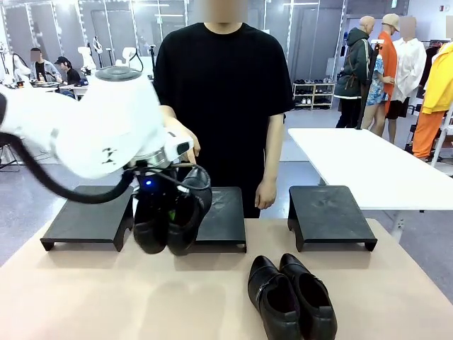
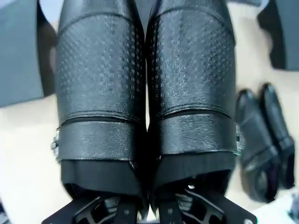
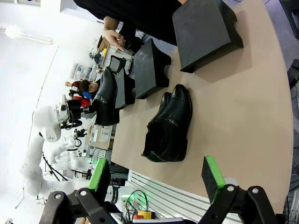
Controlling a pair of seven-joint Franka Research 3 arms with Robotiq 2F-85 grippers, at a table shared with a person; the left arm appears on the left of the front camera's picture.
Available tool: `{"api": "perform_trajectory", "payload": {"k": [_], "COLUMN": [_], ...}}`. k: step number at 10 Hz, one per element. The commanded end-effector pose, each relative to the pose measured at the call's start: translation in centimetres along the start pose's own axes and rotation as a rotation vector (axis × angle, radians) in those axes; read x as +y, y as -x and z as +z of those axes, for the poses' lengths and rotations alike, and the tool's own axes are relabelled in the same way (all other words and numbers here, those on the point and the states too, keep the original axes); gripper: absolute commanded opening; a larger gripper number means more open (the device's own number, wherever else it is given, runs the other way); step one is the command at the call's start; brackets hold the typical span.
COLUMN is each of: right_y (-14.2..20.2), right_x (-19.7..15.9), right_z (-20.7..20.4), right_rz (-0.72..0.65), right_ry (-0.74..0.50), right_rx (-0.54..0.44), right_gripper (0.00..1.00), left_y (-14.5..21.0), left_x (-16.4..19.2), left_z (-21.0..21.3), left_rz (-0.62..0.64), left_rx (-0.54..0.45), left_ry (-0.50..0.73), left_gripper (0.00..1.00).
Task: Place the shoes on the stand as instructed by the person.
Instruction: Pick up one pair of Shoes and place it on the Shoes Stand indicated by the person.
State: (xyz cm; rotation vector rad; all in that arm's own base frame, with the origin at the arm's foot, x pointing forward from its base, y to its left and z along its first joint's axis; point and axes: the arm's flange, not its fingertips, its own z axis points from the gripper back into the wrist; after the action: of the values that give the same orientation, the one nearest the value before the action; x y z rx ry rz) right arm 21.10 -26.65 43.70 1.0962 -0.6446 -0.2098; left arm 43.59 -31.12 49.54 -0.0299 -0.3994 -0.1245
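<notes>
My left gripper (image 1: 164, 188) is shut on one pair of glossy black shoes (image 1: 172, 216). It holds them by their inner sides, toes pointing toward the person, above the table between the left stand (image 1: 85, 212) and the middle stand (image 1: 225, 212). In the left wrist view this held pair (image 2: 145, 93) stands close above my left gripper (image 2: 148, 207). The second pair of shoes (image 1: 290, 297) lies on the table at the front, also seen as shoes (image 3: 170, 126). My right gripper (image 3: 156, 179) is open and apart from them. The person (image 1: 223, 85) stands behind the stands, one hand (image 1: 190, 145) raised near my left arm.
A third black stand (image 1: 330, 212) sits at the right of the row. A white table (image 1: 375, 166) stands behind it to the right. The tan tabletop (image 1: 92, 297) has free room at the front left.
</notes>
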Motion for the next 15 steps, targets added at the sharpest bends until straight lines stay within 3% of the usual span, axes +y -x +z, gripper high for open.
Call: {"api": "perform_trajectory", "payload": {"k": [1,5,7,15], "right_y": [-0.1,-0.1,-0.1,-0.1], "right_x": [0.1,0.1,0.1,0.1], "right_z": [0.2,0.2,0.2,0.2], "right_rz": [0.022,0.022,0.022,0.022], "right_ry": [-0.015,-0.015,-0.015,-0.015], "right_rx": [-0.011,-0.011,-0.011,-0.011], "right_gripper": [1.0,1.0,1.0,1.0], "left_y": [-4.7,-8.9,-10.4,-12.4], "left_x": [-3.3,-5.9,-6.4,-6.1], "left_z": [-1.1,-4.2,-5.9,-12.1], "left_rz": [0.023,0.055,0.051,0.078], "left_rx": [-0.063,-0.061,-0.121,-0.154], "left_ry": [-0.054,-0.009,-0.031,-0.002], "left_gripper": [0.09,0.09,0.09,0.09]}}
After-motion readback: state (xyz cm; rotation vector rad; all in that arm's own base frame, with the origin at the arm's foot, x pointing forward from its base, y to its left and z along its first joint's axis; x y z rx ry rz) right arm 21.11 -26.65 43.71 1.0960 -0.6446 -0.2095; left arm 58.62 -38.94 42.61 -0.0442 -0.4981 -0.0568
